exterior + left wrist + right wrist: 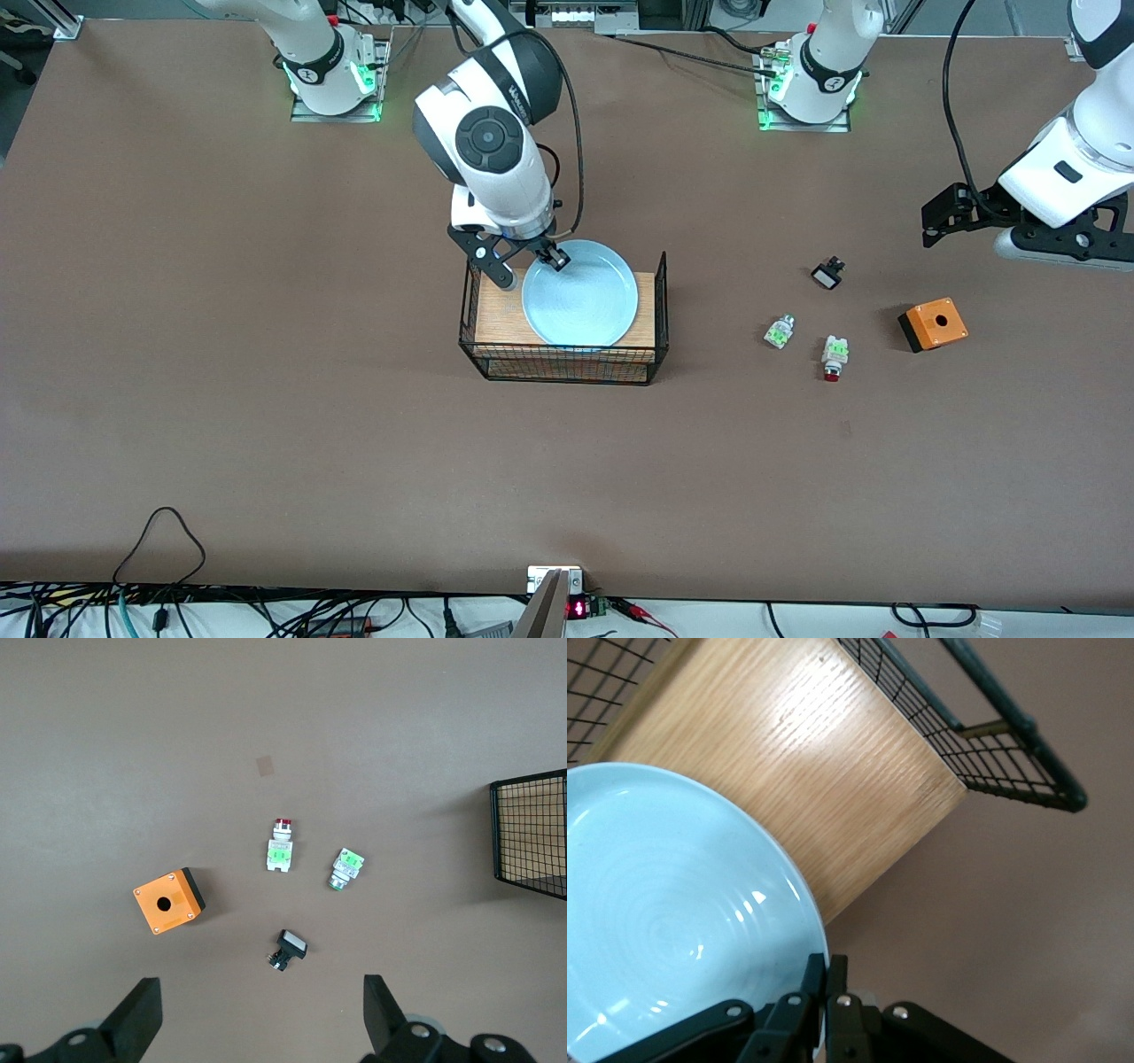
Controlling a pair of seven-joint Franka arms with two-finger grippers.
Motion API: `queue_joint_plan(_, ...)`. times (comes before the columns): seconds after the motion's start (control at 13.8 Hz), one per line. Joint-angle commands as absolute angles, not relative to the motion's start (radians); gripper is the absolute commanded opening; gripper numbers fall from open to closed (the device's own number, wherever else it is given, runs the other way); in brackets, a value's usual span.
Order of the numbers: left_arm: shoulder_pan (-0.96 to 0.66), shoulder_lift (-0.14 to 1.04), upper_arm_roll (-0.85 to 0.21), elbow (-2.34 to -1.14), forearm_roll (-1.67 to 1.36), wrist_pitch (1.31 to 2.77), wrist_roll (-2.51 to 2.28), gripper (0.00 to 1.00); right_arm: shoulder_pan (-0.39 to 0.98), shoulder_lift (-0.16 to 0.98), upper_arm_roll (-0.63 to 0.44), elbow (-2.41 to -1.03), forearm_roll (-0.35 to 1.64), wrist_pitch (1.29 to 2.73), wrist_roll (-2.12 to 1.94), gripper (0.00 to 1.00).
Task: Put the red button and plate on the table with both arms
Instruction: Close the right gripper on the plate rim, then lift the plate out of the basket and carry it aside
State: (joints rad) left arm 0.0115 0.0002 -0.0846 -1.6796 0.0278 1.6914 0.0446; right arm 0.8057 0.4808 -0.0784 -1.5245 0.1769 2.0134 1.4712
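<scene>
The light-blue plate [580, 297] lies on the wood-topped wire stand [496, 323]. My right gripper [554, 257] is shut on the plate's rim at the edge toward the robots' bases. In the right wrist view the two fingers [826, 970] pinch that rim of the plate [656, 921]. The red button [833, 357] lies on the brown table [266, 399] toward the left arm's end, and also shows in the left wrist view [281, 848]. My left gripper [941, 217] hangs open and empty above the table [261, 1019], apart from the button.
Beside the red button lie a green-and-clear part [779, 332], a small black-and-white part [827, 273] and an orange box [933, 324] with a round hole. The stand's black wire walls [992, 753] rise at its two ends.
</scene>
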Motion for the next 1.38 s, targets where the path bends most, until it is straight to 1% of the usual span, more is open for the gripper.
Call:
queue_joint_plan(0.0,0.009,0.021,-0.087,-1.647,0.031,1.687,0.034,1.0,0.818,0.443,-0.089,-1.54,0.192,2.006,1.453,0.0)
queue_joint_plan(0.29,0.009,0.02,-0.087,-1.646,0.029,1.686,0.032,1.0,0.818,0.373,-0.086,-1.537,0.21,1.973,1.454,0.0)
queue_joint_plan(0.44,0.009,0.021,-0.087,-1.646,0.029,1.686,0.029,1.0,0.812,0.321,-0.086,-1.537,0.244,1.971,1.447,0.0)
queue_joint_plan(0.73,0.009,0.02,-0.087,-1.646,0.031,1.681,0.029,1.0,0.79,0.227,-0.094,-1.532,0.245,1.934,1.439,0.0)
queue_joint_plan(0.94,0.009,0.021,-0.087,-1.646,0.031,1.681,0.029,1.0,0.694,0.178,-0.095,-1.532,0.244,1.841,1.269,0.0)
queue_joint_plan(1.31,0.015,0.021,-0.086,-1.628,0.029,1.68,0.028,1.0,0.419,0.143,-0.095,-1.532,0.244,1.685,0.816,0.0)
